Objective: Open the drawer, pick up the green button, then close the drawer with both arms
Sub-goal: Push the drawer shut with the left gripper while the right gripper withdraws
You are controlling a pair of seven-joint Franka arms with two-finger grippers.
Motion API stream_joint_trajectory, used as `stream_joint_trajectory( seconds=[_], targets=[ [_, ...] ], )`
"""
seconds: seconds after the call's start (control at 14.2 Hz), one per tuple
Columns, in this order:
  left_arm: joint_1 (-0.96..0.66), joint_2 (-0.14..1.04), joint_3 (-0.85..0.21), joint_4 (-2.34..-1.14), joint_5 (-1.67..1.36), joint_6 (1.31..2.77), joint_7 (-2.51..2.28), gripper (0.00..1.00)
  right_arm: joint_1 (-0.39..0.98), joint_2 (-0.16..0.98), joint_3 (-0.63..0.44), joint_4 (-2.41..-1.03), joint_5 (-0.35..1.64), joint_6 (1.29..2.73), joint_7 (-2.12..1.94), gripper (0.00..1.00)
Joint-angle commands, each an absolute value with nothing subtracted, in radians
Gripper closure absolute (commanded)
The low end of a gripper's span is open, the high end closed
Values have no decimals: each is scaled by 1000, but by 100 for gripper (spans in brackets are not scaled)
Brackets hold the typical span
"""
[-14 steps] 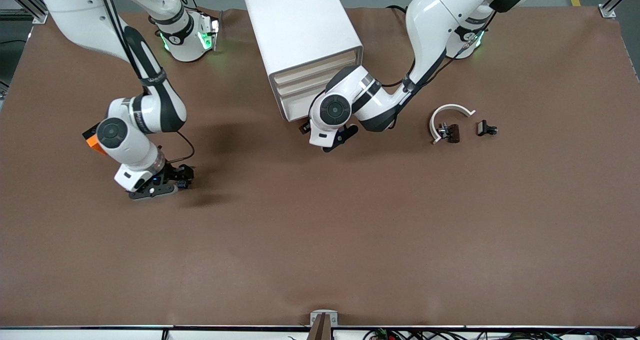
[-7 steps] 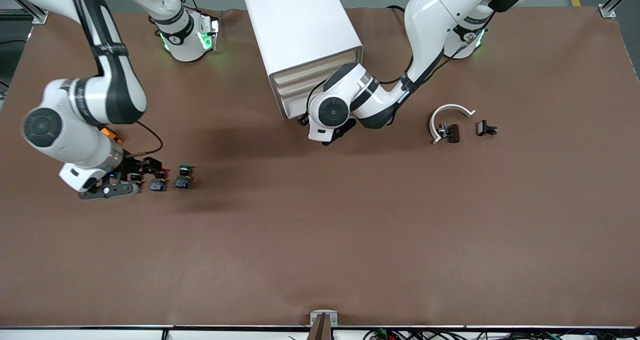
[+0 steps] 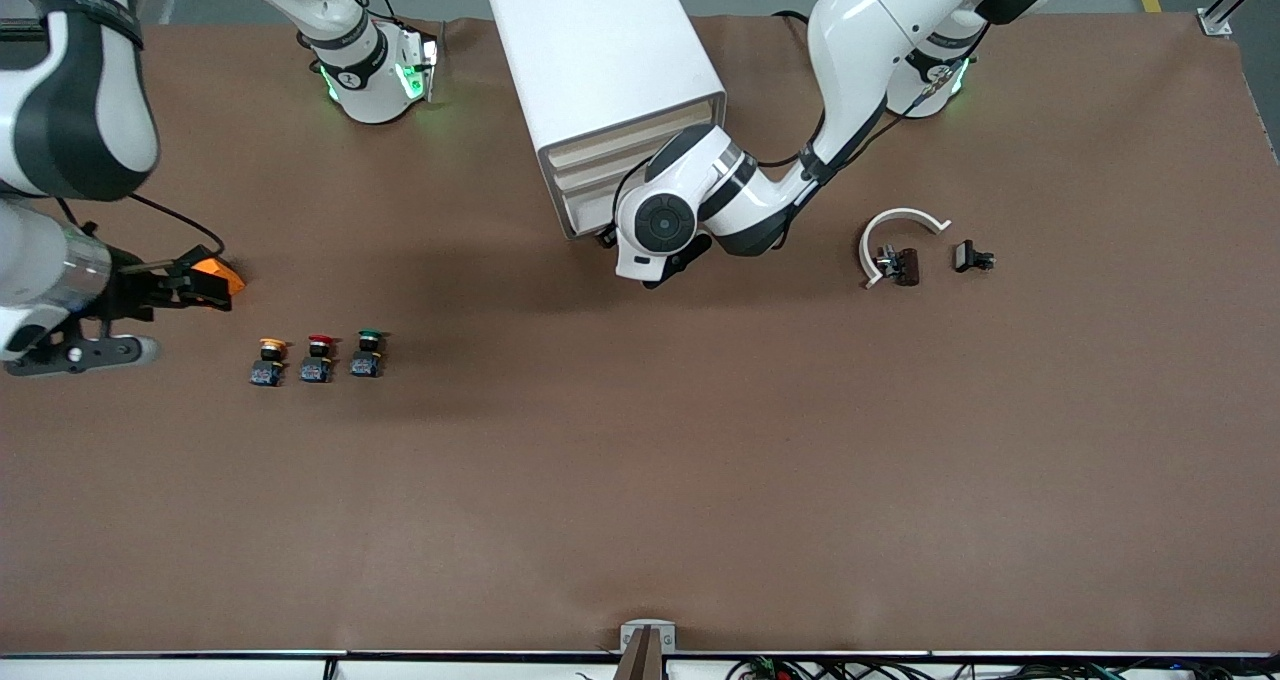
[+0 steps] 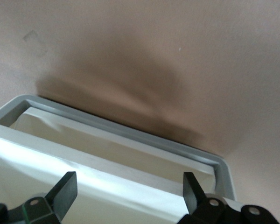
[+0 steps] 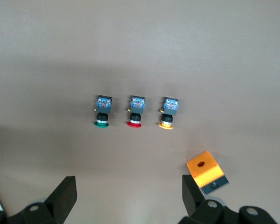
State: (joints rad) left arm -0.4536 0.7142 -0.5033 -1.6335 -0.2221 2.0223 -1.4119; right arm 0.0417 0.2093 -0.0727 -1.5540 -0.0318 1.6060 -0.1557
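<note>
left end effector (image 4: 127,196) spread, at cabinet (image 3: 604,80) front by drawer (image 3: 600,175), hidden by wrist in front view | right end effector (image 5: 127,198) spread, empty, at surface (image 3: 700,460) edge, arm cut off | green button (image 3: 368,353) on surface beside red button (image 3: 318,358), yellow button (image 3: 267,361); open room nearer camera

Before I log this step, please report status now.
Left gripper open at cabinet, drawer shut. Right gripper open, empty, away from green button. Nothing blocking.

Three buttons (image 3: 315,358); one cabinet (image 3: 600,80)
</note>
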Motion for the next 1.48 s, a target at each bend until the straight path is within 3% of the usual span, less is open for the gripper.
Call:
stream_joint_trajectory(
  seconds=[0.0,0.35,0.91,1.41],
  targets=[
    [-459,724,-518,-1629,-261,2000,-1427,0,9,221,-75,-1477,-51,1543,-225,0],
    [-476,732,-518,-1628,-285,1988,-1425,0,-78,192,-80,-1483,-48,1529,-334,0],
    [-492,744,-520,-1628,-348,1987,-1419,0,-49,169,-67,-1474,-46,1488,-164,0],
    [-476,739,-512,-1583,-338,1987,-1404,0,-48,170,-78,-1367,-61,1434,-163,0]
  ],
)
